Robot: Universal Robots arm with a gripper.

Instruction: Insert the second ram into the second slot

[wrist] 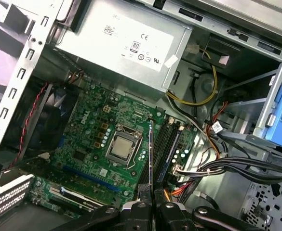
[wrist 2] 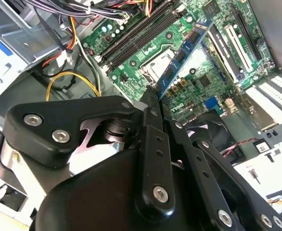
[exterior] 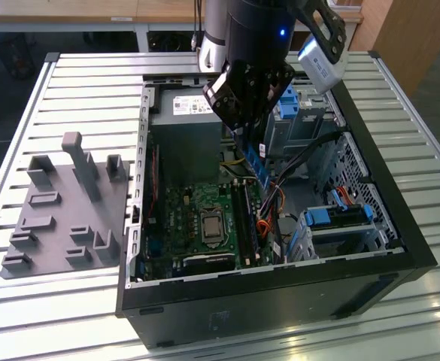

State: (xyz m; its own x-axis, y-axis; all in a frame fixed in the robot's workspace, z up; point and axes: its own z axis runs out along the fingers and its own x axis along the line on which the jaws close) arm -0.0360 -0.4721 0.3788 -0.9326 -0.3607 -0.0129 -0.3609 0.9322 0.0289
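Note:
My gripper hangs over the open computer case, shut on the second ram, a thin blue circuit-board stick. The stick slants down from the fingers toward the motherboard and stays in the air above it. In the second wrist view the black fingers clamp one end of the ram, which reaches out over the board beside the long dark memory slots. In the first wrist view the ram shows edge-on as a thin line, just beside the slots near the processor socket.
A silver power supply fills the case's far end. Yellow, black and orange cables loop close to the slots. Blue drive caddies stand at the exterior view's right. A grey fixture block lies on the slatted table at the left.

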